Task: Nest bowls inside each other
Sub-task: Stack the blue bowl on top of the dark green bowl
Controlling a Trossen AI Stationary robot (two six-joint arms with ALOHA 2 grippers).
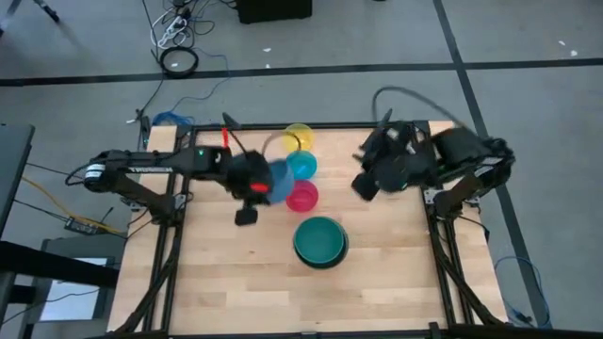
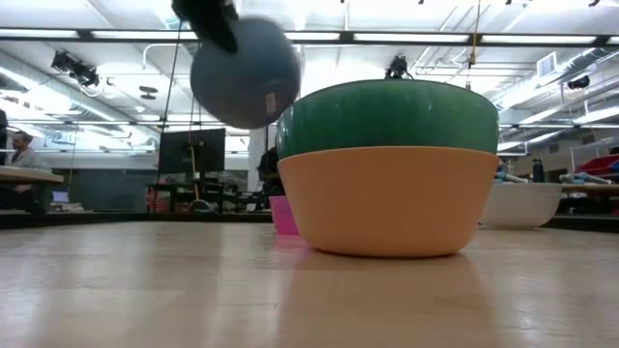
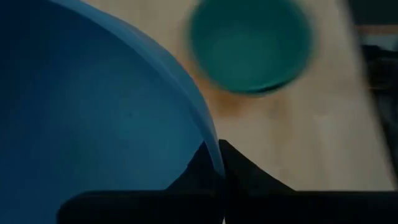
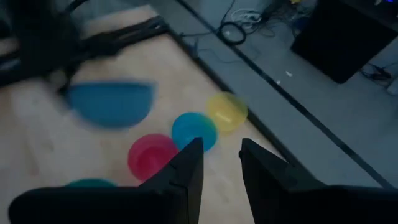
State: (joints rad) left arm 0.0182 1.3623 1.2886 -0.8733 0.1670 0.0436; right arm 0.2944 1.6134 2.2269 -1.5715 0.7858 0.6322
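Observation:
My left gripper (image 1: pixel 265 185) is shut on a blue bowl (image 1: pixel 280 183), held up in the air over the table's middle. In the low view the blue bowl (image 2: pixel 247 72) hangs high, left of a green bowl (image 2: pixel 387 116) that sits nested in an orange bowl (image 2: pixel 387 203). Yellow (image 1: pixel 298 137), cyan (image 1: pixel 302 166) and magenta (image 1: pixel 303 197) bowls stand in a row on the table. My right gripper (image 4: pixel 217 155) is only slightly open and holds nothing, raised at the table's right (image 1: pixel 363 185). My left gripper pinches the blue bowl's rim (image 3: pixel 212 144), one finger inside the bowl and one outside. The fingers come from the table's left, slanting down. The bowl is lifted clear of the table and hangs below the fingers.
A white bowl (image 2: pixel 522 205) stands on the table beyond the orange one. Bare wood lies along the table's near edge (image 1: pixel 283 301). Cables lie on the floor past the far edge (image 1: pixel 179 56).

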